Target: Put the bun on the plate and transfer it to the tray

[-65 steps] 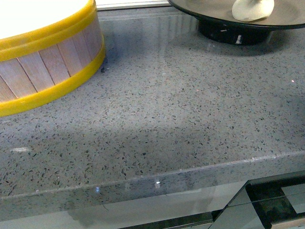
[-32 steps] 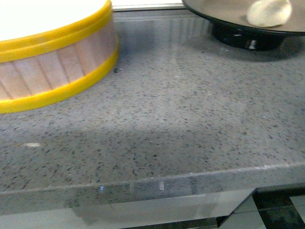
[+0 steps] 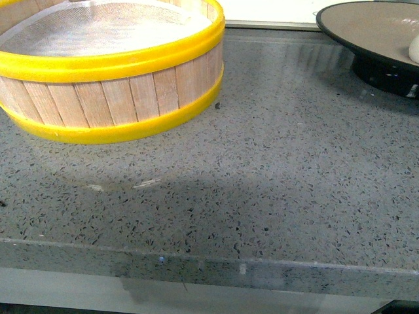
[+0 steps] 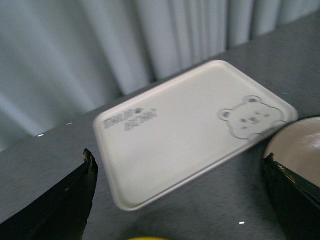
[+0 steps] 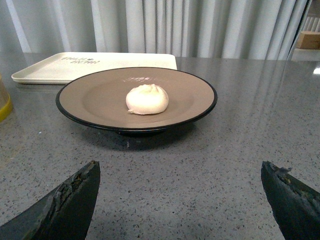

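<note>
— Where's the bun (image 5: 147, 99) got to?
— It sits in the middle of the plate (image 5: 95, 97), nothing holding it. The plate stands on the grey countertop (image 3: 262, 183), and the tray (image 5: 50, 67) lies just beyond it, bare. So I'd say the first half is done and the carry-over isn't

— And the arms?
— The right gripper (image 5: 180, 167) faces the plate with its jaws spread wide and empty. The left gripper (image 4: 177, 157) is the same, parted with nothing between, looking down at the tray's bear drawing

— What's changed in the last second?
— The front view has swung. The plate was up at 1 o'clock with the bun plain to see; now it's pushed out to 2 o'clock, with only a sliver of the bun at the edge. The steamer basket (image 3: 111, 98) was cut off at 10 o'clock; now it fills 11 o'clock and shows its mesh floor. To me that looks like lining up for the plate lift
</note>
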Motion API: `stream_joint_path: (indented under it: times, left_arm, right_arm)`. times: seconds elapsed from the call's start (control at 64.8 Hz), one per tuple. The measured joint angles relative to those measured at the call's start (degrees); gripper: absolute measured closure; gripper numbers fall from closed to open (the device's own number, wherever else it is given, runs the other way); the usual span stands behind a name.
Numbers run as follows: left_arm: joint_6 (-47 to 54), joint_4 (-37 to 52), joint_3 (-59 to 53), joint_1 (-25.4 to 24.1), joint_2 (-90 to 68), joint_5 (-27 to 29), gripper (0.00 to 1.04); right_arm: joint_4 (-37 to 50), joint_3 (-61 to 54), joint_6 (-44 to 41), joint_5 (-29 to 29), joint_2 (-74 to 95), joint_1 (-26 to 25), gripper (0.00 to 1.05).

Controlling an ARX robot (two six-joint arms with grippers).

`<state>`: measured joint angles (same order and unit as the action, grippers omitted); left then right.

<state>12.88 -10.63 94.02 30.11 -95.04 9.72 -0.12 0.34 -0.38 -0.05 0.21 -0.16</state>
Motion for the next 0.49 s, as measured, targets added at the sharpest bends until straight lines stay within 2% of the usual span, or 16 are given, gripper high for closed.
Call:
stream_joint_path:
  times: [0.108,0.201,0.324,0.402,0.494]
  left_arm:
    - [0.0,3.3,-12.3,-8.5,14.8,-2.0,0.07]
    - [0.0,2.5,-21.6,-19.1,27.0,-6.6,0.07]
    - [0.0,1.9,-29.6,-32.9,34.4,-12.7,0.07]
    - [-6.8,12.7,-40.3,-39.3,39.1,-19.1,0.24]
    - [-11.0,21.3,-54.7,-40.7,46.6,-19.9,0.47]
  right_arm:
    - [0.0,0.0,0.0,0.0,0.0,0.0,0.09]
    - [0.0,0.0,0.0,0.0,0.0,0.0,0.09]
    - [0.0,0.0,0.0,0.0,0.0,0.0,0.09]
    - [0.0,0.0,0.0,0.0,0.0,0.0,0.09]
    - [0.0,0.0,0.0,0.0,0.0,0.0,0.09]
